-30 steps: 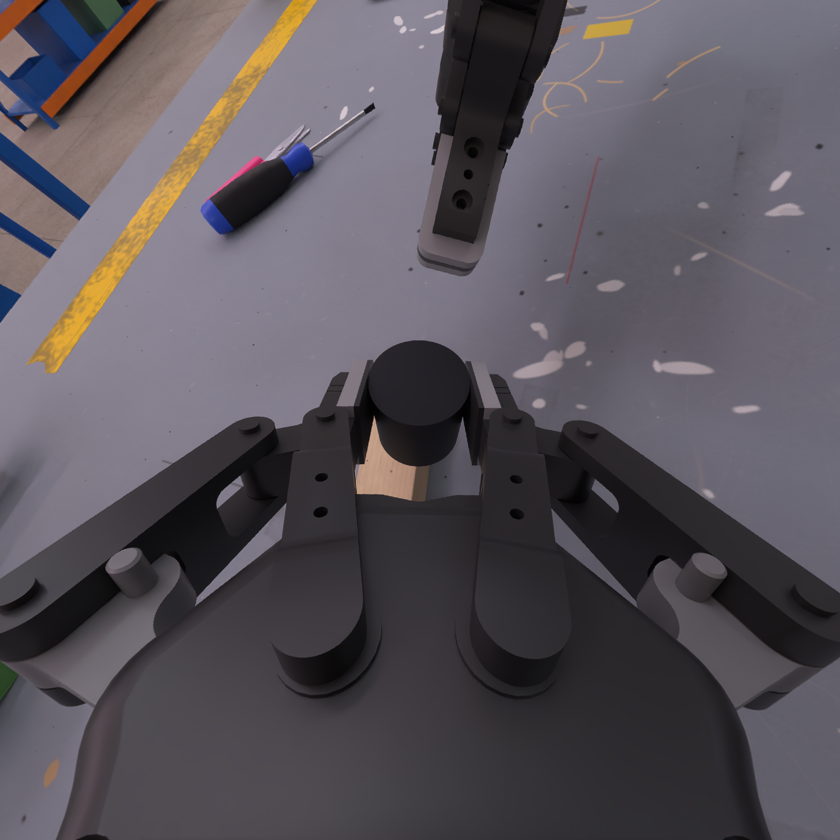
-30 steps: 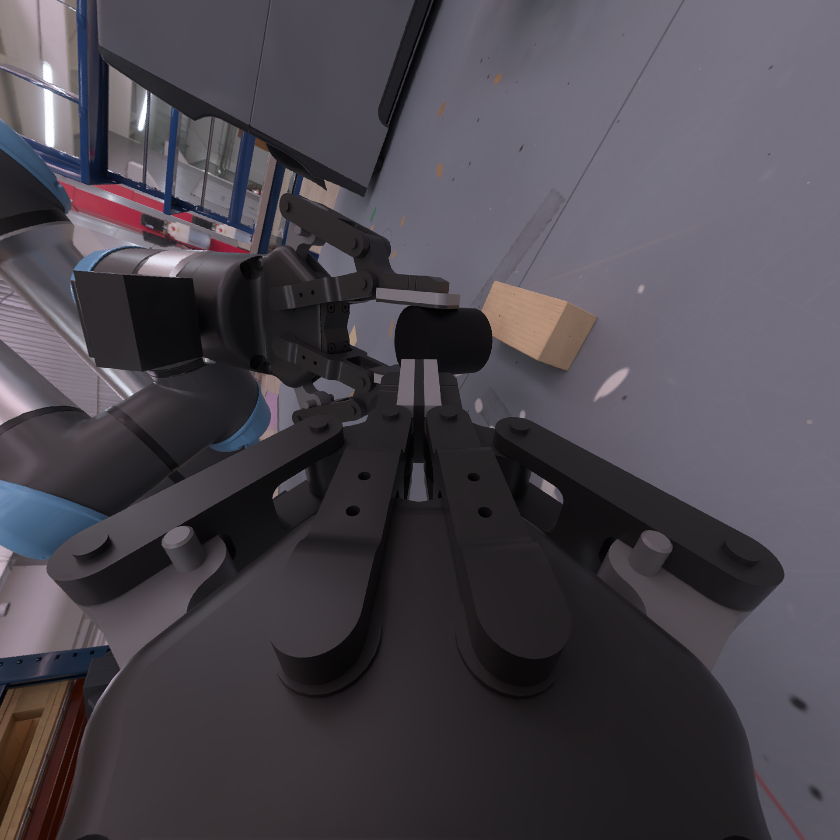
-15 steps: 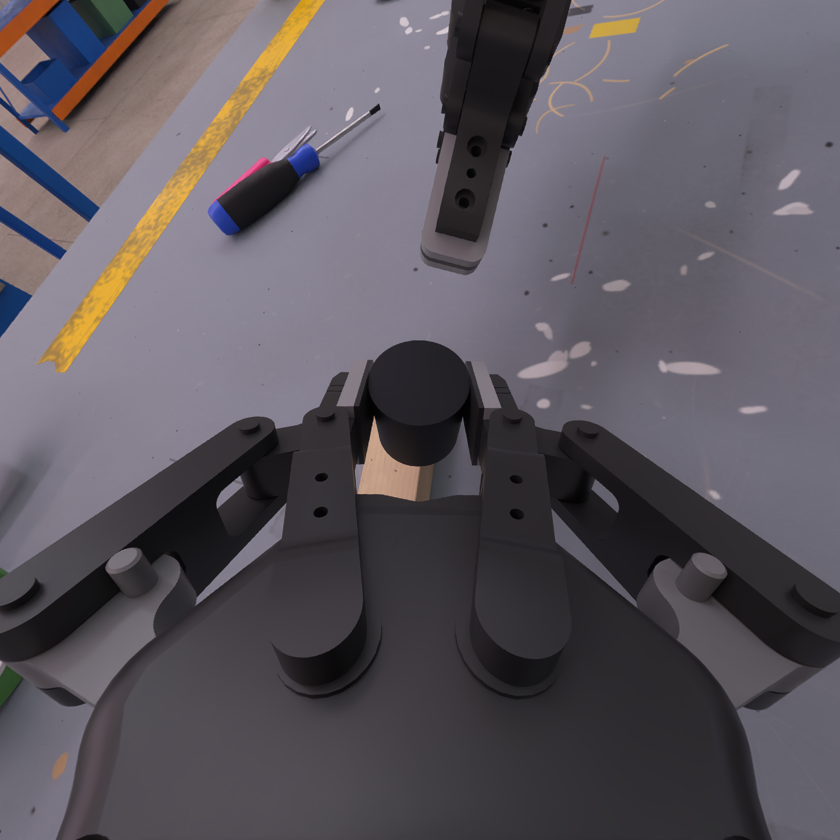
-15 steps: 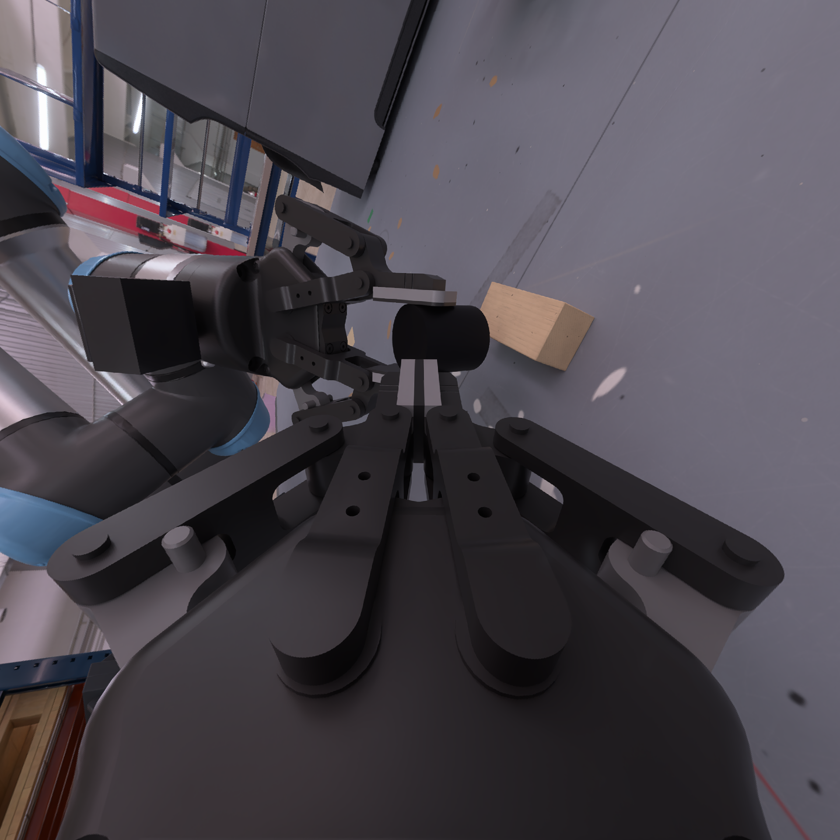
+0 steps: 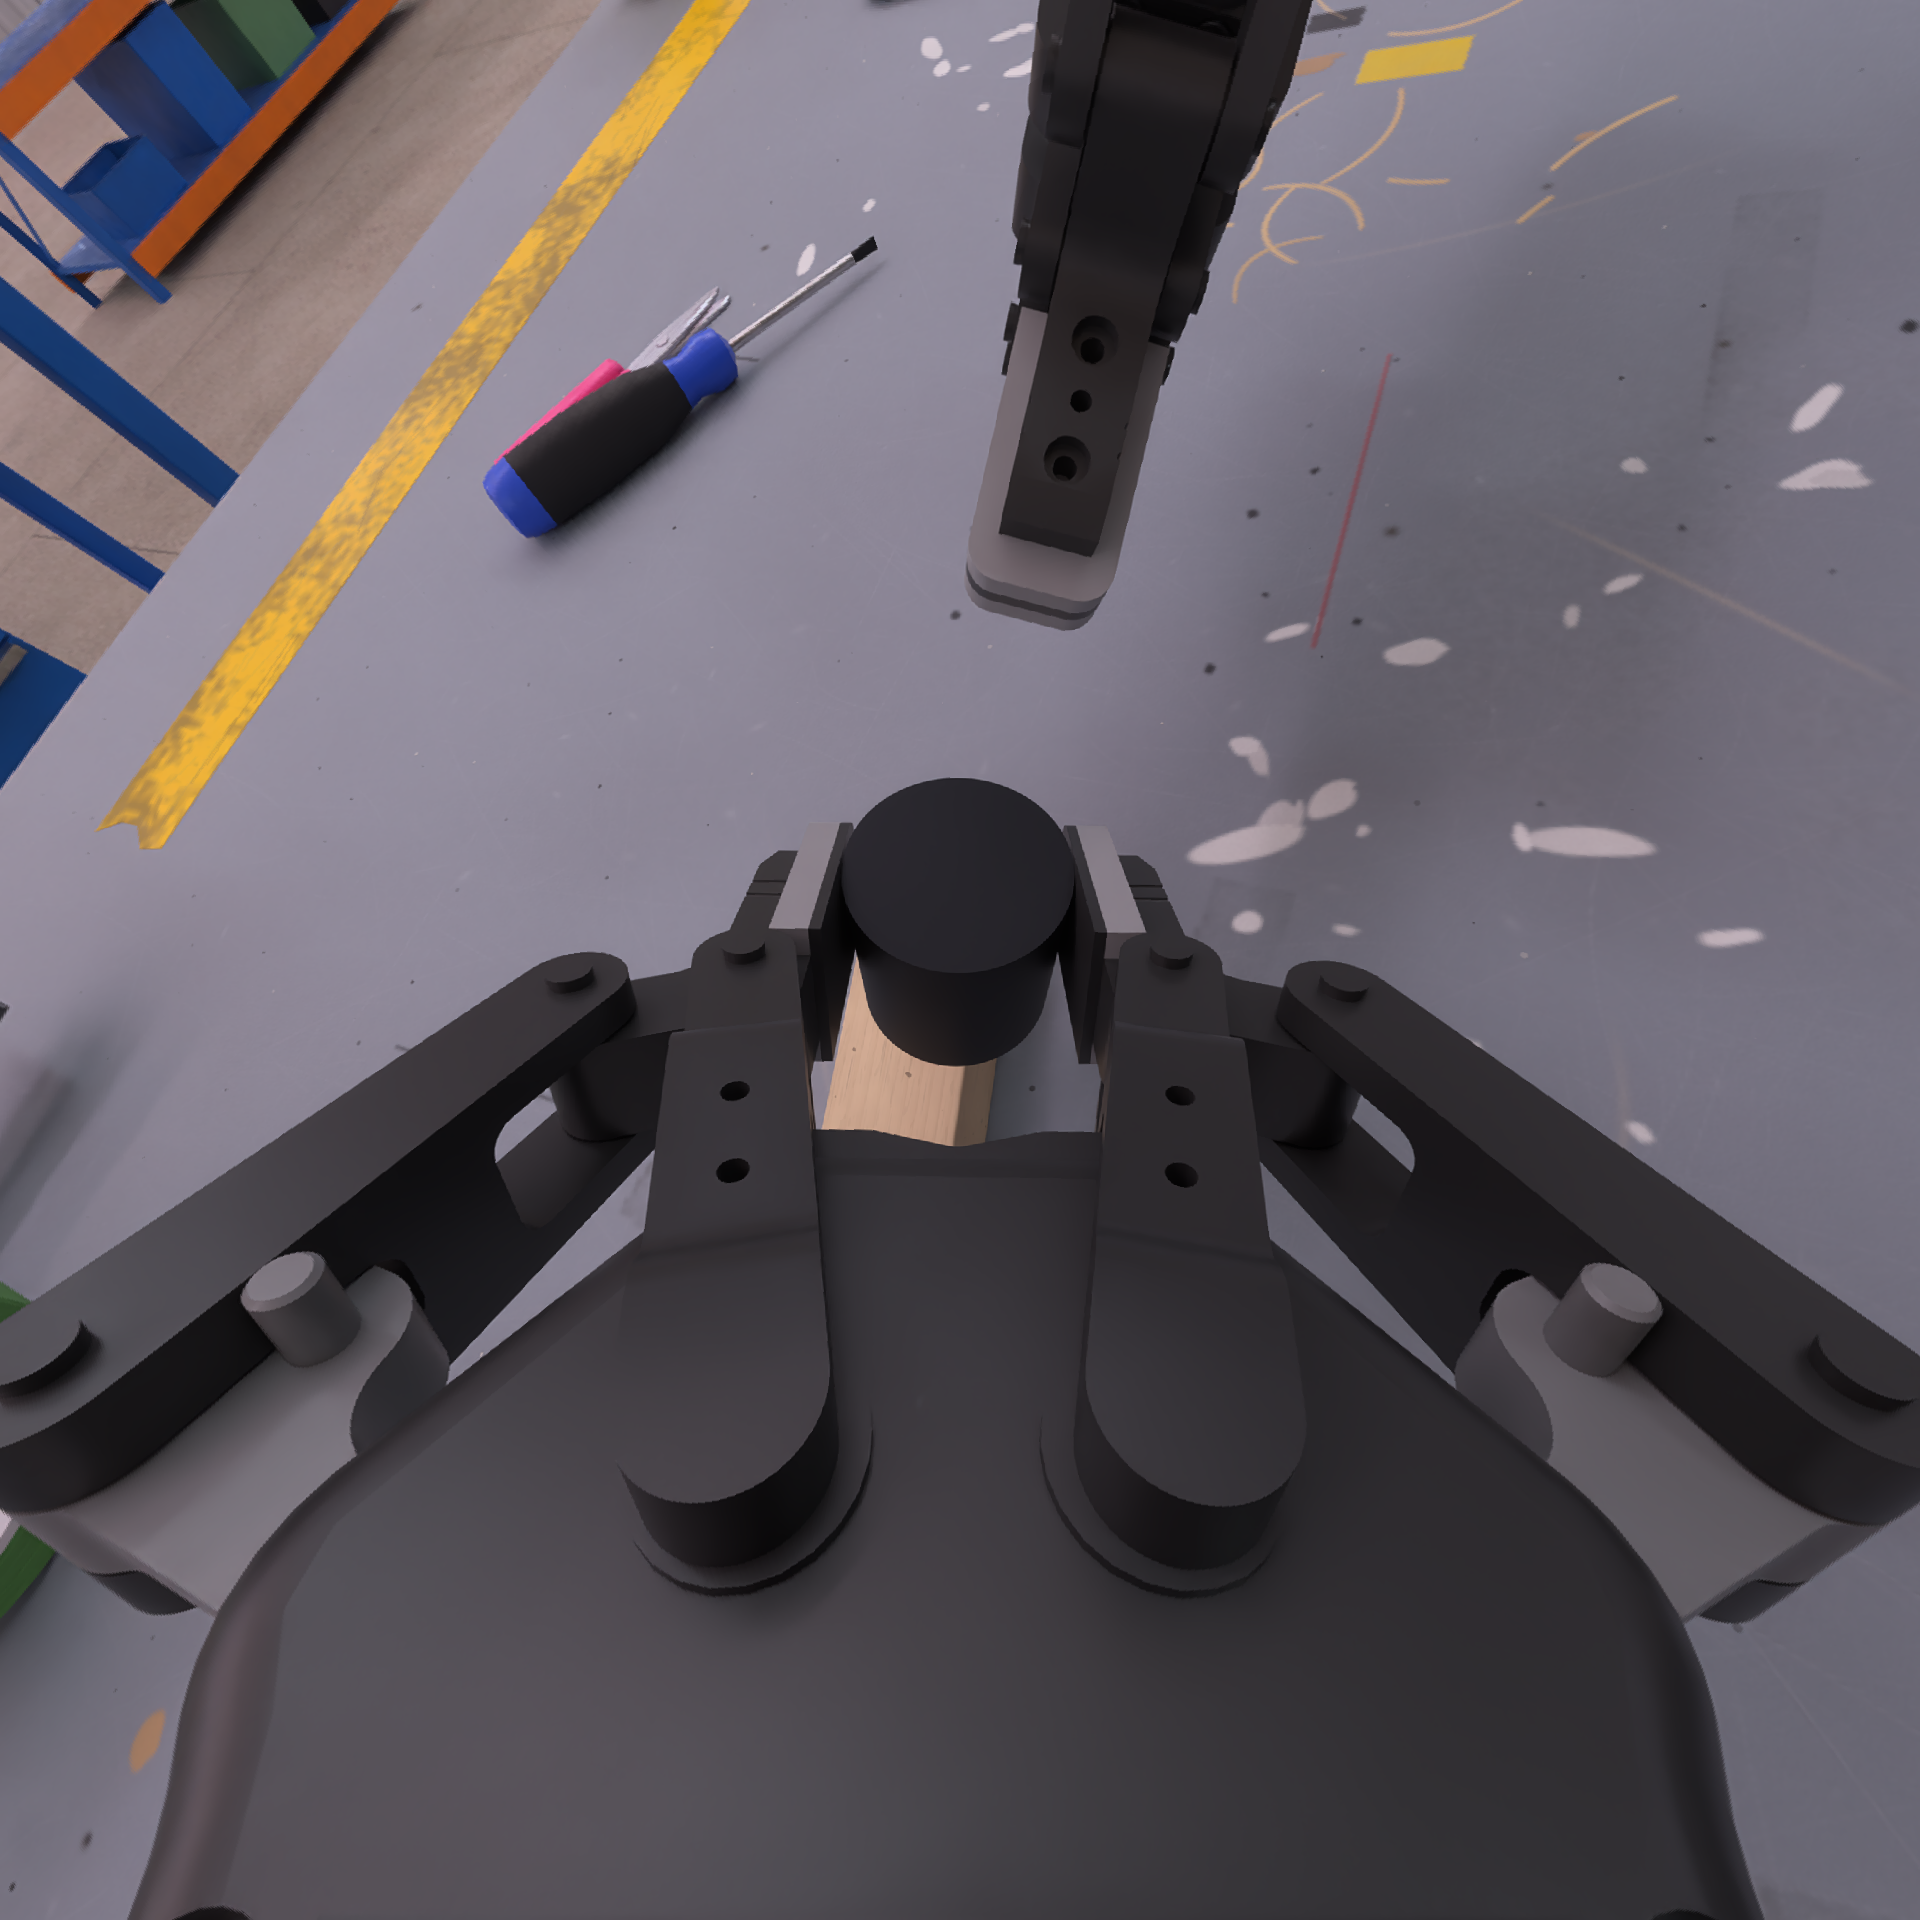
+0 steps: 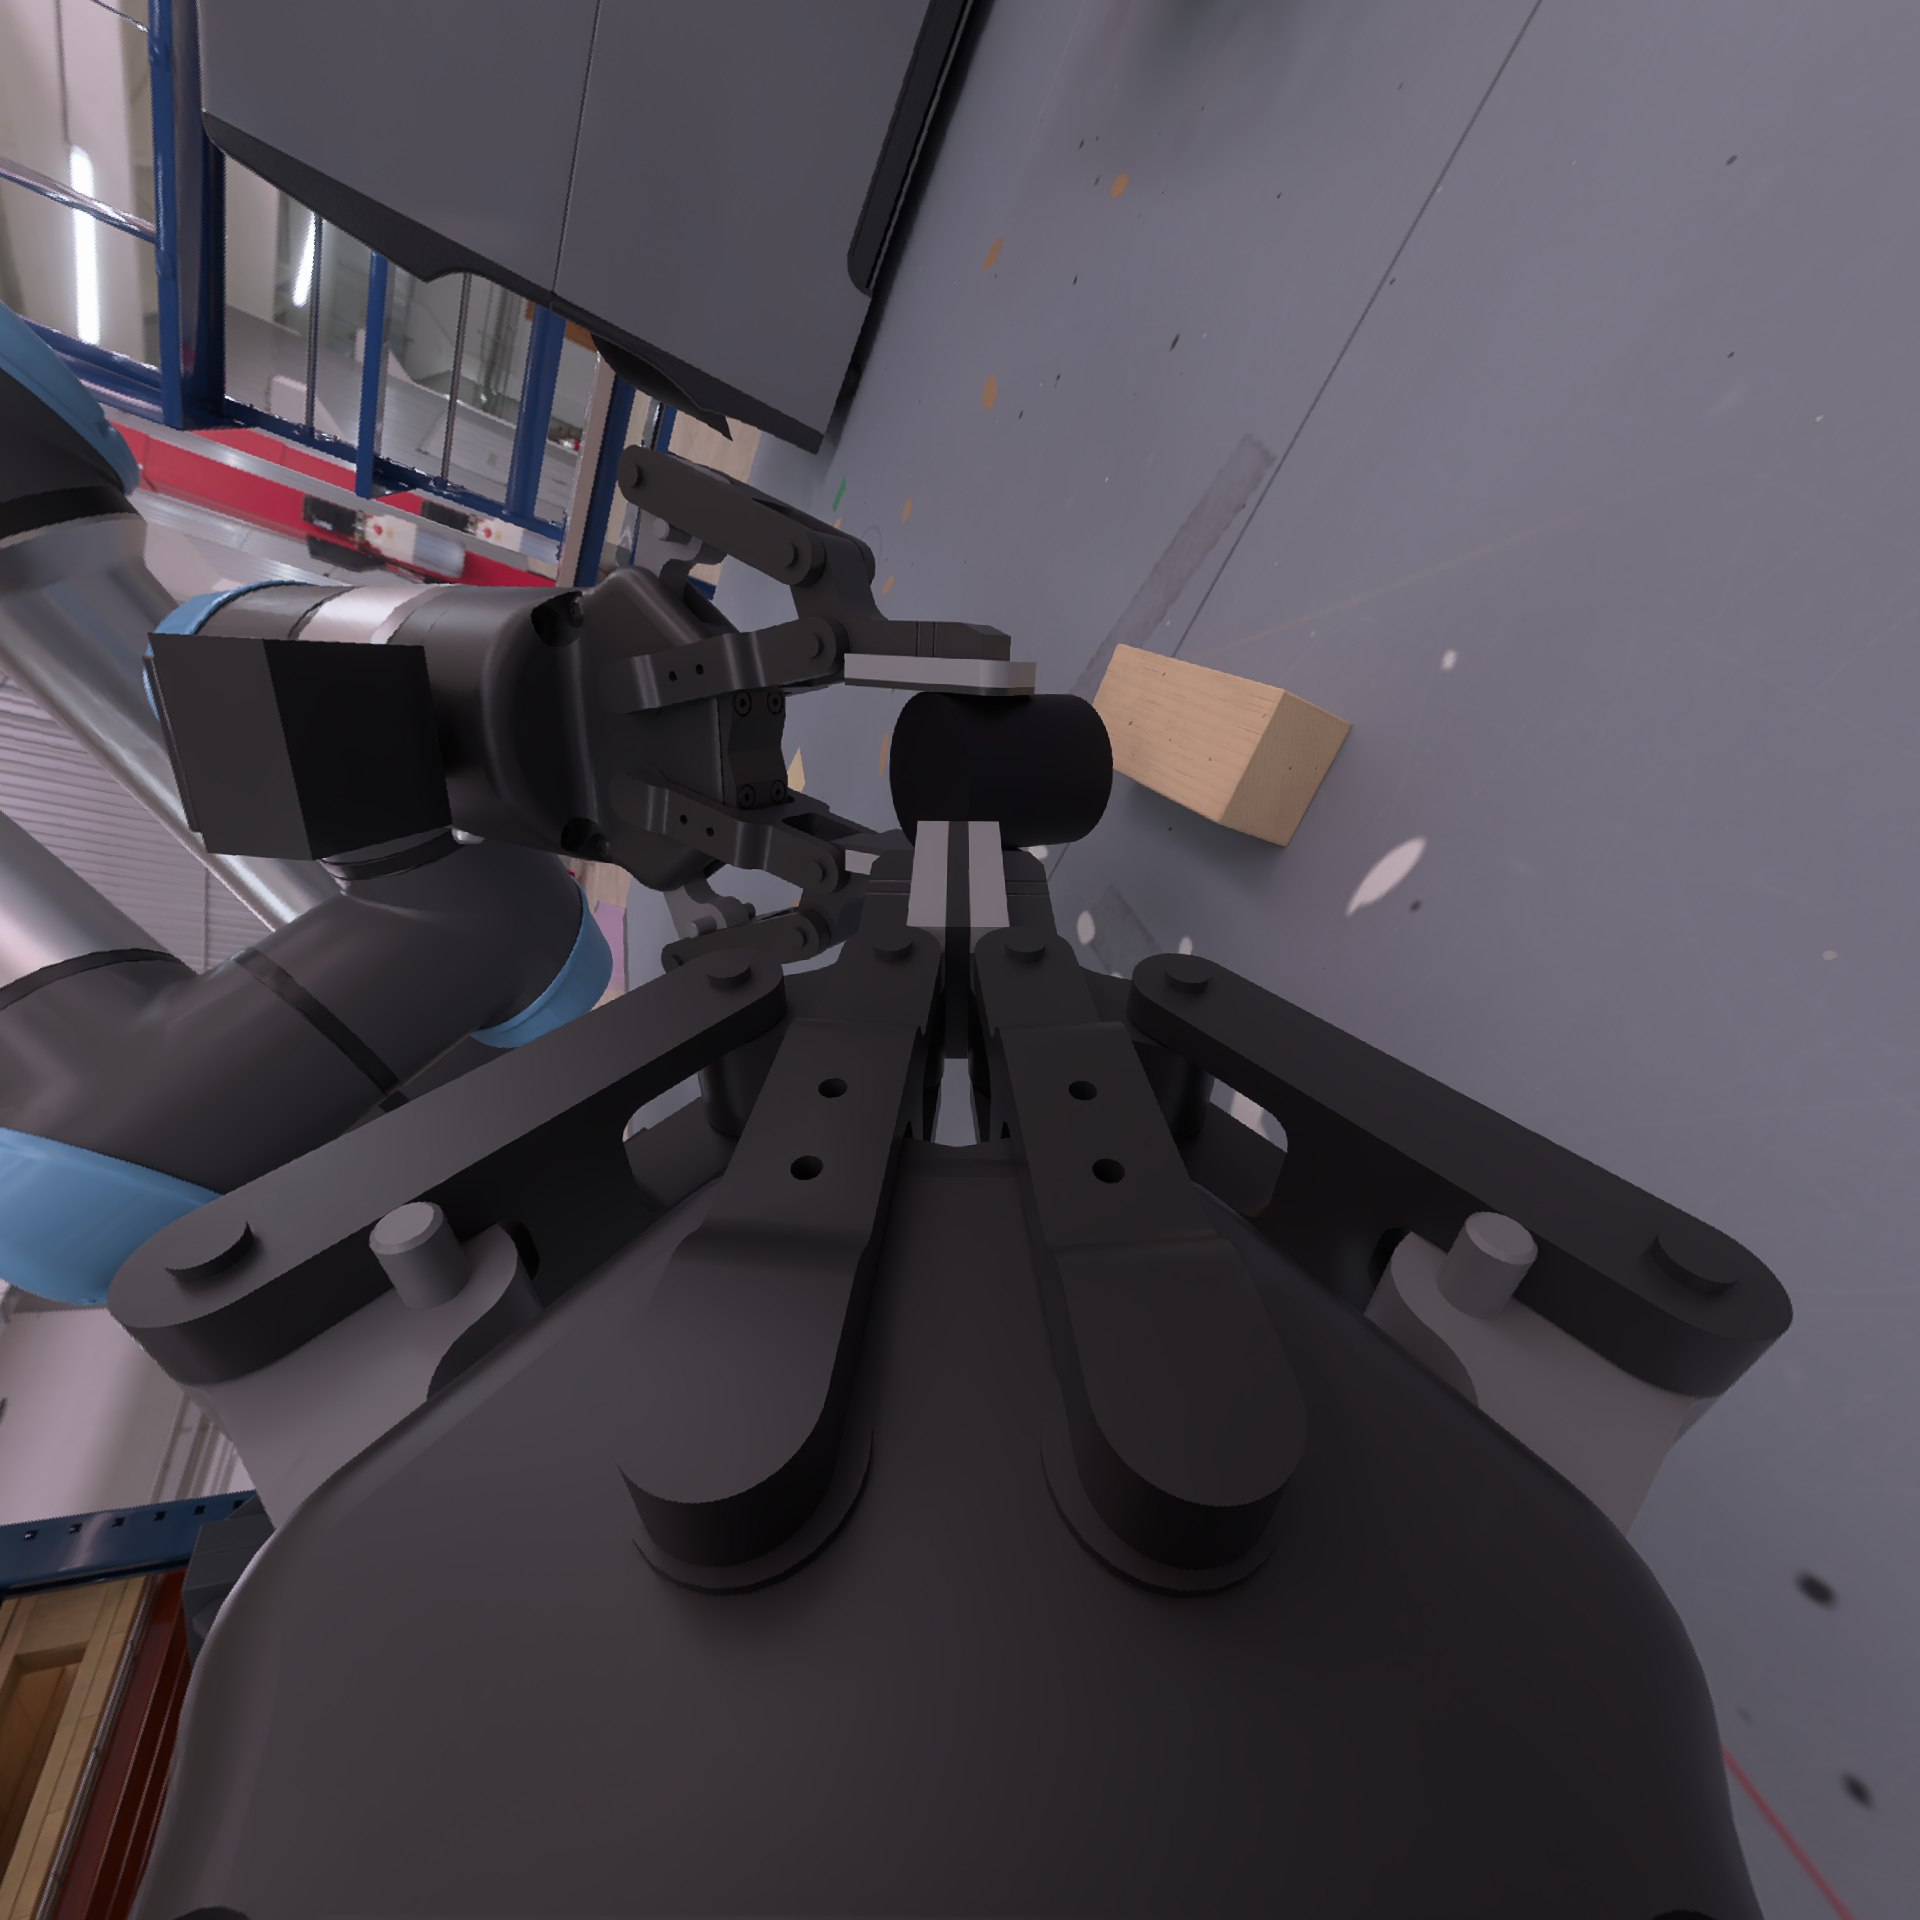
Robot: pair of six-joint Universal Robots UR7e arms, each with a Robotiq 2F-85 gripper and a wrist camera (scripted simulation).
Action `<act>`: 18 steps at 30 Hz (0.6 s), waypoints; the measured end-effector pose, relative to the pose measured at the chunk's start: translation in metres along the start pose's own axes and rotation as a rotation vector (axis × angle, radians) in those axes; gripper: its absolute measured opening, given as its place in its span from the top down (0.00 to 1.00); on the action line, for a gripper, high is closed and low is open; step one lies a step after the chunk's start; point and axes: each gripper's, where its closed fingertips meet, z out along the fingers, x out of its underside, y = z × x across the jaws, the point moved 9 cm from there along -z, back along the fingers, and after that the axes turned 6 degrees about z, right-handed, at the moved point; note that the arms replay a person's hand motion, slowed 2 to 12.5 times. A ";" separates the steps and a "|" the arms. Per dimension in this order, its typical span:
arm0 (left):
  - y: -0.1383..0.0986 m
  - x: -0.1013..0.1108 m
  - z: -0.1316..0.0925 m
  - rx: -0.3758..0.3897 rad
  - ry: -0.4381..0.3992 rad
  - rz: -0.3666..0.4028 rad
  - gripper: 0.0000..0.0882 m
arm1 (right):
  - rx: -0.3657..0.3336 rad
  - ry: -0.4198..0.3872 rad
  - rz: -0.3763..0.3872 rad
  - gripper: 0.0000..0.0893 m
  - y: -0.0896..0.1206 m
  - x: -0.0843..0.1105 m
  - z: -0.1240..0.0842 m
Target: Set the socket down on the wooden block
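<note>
Your grey table [image 5: 1558, 1091] carries the wooden block [image 6: 1216, 743], which lies directly beneath the left gripper [image 5: 956, 914]. That gripper clamps the black socket [image 5: 956, 904], hanging just above the block, apart from it. Lower straight and release gently. The right gripper [image 6: 956, 873] is closed, empty; keep it clear.

A screwdriver [image 5: 634, 416] with a black grip and blue ends lies on the grey table [image 5: 520, 675], far left. Tucked behind it is a pink-handled tool [image 5: 582, 390], perhaps pliers. A worn yellow stripe [image 5: 416, 416] runs along the table's left edge; blue-and-orange shelving [image 5: 135, 135] stands beyond.
</note>
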 end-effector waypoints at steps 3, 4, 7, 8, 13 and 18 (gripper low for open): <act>0.000 0.000 0.000 -0.001 0.000 0.000 0.60 | 0.002 0.000 0.000 1.00 0.000 0.000 0.000; 0.000 0.000 0.000 -0.001 0.000 0.000 0.60 | 0.002 -0.001 0.001 1.00 0.000 0.000 0.000; 0.000 0.000 0.000 -0.001 0.000 0.001 0.60 | 0.001 -0.002 0.002 1.00 0.000 0.000 0.000; 0.000 0.000 0.000 -0.001 0.000 0.001 0.60 | 0.001 -0.002 0.002 1.00 0.000 0.000 0.000; 0.000 0.000 0.000 -0.003 0.001 0.000 0.60 | 0.006 0.000 0.000 1.00 0.000 0.000 0.000; 0.000 0.000 0.000 -0.004 0.002 -0.001 0.60 | 0.009 0.000 0.000 1.00 0.000 0.000 0.001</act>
